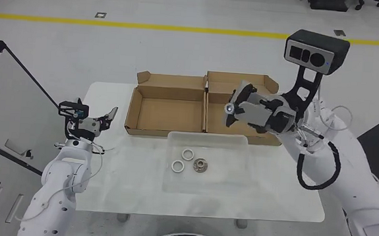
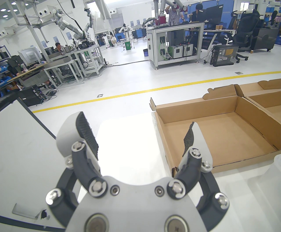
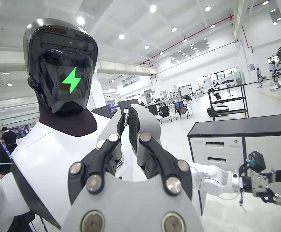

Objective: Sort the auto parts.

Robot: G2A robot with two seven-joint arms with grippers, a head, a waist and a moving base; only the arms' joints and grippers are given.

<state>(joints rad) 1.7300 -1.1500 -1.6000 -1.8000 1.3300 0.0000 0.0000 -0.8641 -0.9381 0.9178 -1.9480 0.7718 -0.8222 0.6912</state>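
Left tool (image 2: 138, 129) open, jaws spread wide, hovering over white counter (image 2: 131, 145). Open cardboard box (image 2: 197, 111) sits on the counter just beside the tool, flaps up. Second box (image 2: 263, 96) touches the first on its far side. Yellow floor line (image 2: 153, 89) runs beyond the box.

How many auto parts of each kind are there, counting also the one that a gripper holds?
White rings: 2
Round metal part in the tray: 1
Small metal piece in the right gripper: 1
Total: 4
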